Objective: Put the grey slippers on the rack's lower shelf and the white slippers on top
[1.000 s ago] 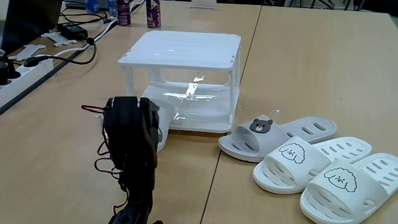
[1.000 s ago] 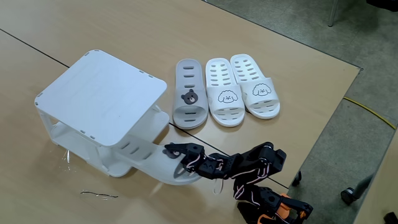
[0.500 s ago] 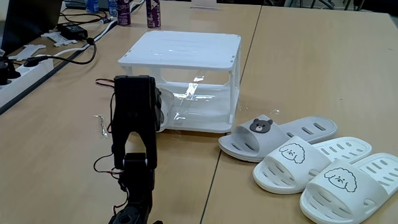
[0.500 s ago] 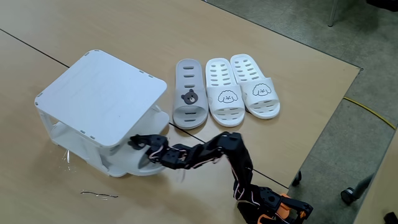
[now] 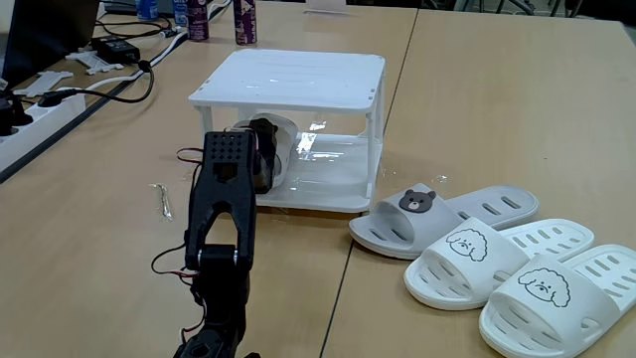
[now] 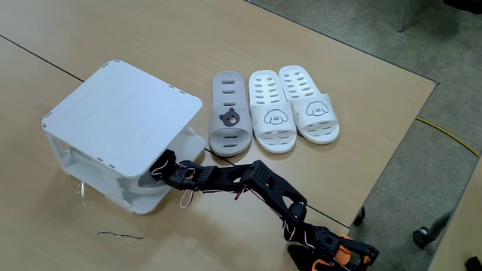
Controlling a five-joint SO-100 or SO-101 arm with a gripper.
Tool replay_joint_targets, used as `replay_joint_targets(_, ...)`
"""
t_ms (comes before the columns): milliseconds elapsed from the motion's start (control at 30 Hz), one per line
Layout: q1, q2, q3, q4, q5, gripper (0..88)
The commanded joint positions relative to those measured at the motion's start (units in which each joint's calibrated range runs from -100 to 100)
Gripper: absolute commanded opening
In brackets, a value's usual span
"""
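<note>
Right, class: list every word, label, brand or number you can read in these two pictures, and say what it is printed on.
No readable text.
Bottles at the table's far edge: labels too blurred to read.
Grey slipper: a brown bear-face badge, no words.
White slippers: outlined dog faces, no words.
Rack: plain white, no markings.

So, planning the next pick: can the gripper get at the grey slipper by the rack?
Probably yes: the grey slipper lies in the open beside the rack, nothing over it, though the gripper is inside the lower shelf.
</note>
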Motion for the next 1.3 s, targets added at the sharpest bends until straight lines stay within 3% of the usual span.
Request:
replay_joint_targets(0, -0.45, -1.03, -5.49, -0.19, 0.42, 3.6)
replay_joint_targets(133, -1.36, -1.78, -5.31, -0.45, 0.42, 27.7)
replay_joint_targets(267, -1.44, -6.16, 0.28, -0.27, 0.42, 28.3)
replay_joint_targets(800, -3.33, -44.11, 55.85, -5.54, 0.42, 28.2)
replay_joint_targets(867, -3.58, -52.35, 66.04, -7.61, 0.42, 23.0)
replay_joint_targets(967, -3.66, -65.14, 76.96, -7.78, 0.42, 0.0)
replay_joint_targets(1100, -3.58, -76.25, 90.49, -7.87, 0.42, 0.7)
replay_joint_targets(1267, -1.93, -71.62, 104.02, -20.03, 0.42, 0.7)
